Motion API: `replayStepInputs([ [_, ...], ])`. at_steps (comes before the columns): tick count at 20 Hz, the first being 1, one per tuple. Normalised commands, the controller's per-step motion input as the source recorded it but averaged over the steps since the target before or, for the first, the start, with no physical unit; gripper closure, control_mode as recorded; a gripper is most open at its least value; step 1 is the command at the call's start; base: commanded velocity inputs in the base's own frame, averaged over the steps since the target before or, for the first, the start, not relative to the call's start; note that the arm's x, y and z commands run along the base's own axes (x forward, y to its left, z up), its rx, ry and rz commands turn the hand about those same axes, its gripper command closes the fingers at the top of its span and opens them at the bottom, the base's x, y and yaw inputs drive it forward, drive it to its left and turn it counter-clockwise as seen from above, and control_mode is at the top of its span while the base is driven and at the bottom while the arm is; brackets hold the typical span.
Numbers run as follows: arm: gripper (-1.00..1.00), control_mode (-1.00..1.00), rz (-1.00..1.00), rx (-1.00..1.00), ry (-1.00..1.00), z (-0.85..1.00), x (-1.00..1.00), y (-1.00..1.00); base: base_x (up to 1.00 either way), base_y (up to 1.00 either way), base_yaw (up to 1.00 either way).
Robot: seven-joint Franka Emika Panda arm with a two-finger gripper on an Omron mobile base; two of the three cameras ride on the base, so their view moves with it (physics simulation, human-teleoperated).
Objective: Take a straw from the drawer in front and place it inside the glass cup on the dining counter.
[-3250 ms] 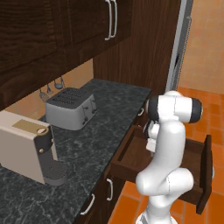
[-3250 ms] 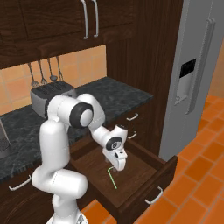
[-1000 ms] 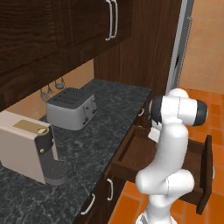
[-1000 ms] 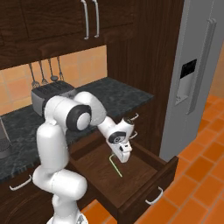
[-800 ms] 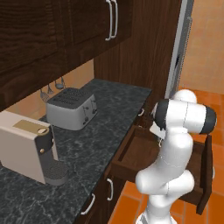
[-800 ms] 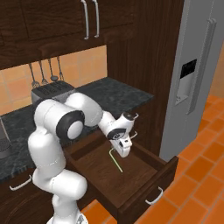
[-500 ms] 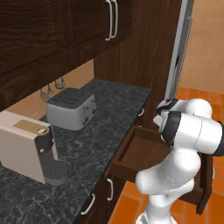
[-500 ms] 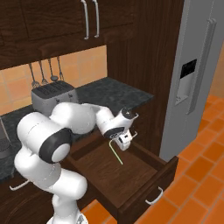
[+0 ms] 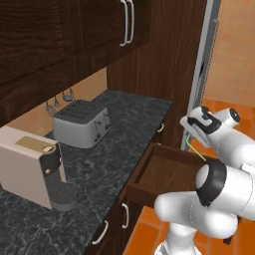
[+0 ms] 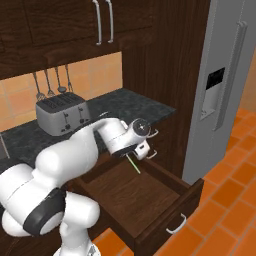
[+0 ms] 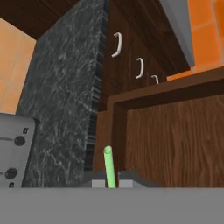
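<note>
Right base view: one straw (image 10: 133,164), one open drawer (image 10: 145,200), one toaster (image 10: 62,113), one fridge (image 10: 225,85). Left base view adds one coffee machine (image 9: 33,169) on the black speckled counter (image 9: 109,149), dark cupboards above, orange floor tiles (image 10: 235,185). Gripper (image 10: 140,150) is closed on the straw, holding it above the drawer interior. Straw's long axis runs diagonally, lower end slanting down toward the drawer; in hand view it sticks up between the fingertips.

One straw (image 10: 134,165), one open drawer (image 10: 150,200), one toaster (image 9: 81,123), one coffee machine (image 9: 31,167), perhaps four hanging utensils (image 10: 49,84).
</note>
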Motion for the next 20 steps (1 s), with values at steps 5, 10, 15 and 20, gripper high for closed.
replayStepInputs([
  [5, 1.0, -1.0, -0.05, -0.01, -0.1, 0.53, -0.11, 0.01, 0.0, 0.0, 0.0],
  [10, 1.0, -1.0, 0.0, -0.03, 0.01, -0.02, -0.01, 0.01, 0.0, 0.0, 0.0],
  [15, 1.0, 1.0, 0.0, 0.0, -0.08, 0.0, -0.2, 0.0, -0.48, 0.03, 0.16],
  [20, 1.0, 1.0, 0.0, 0.0, 0.0, 0.0, 0.0, 0.0, -0.58, 0.21, 0.44],
])
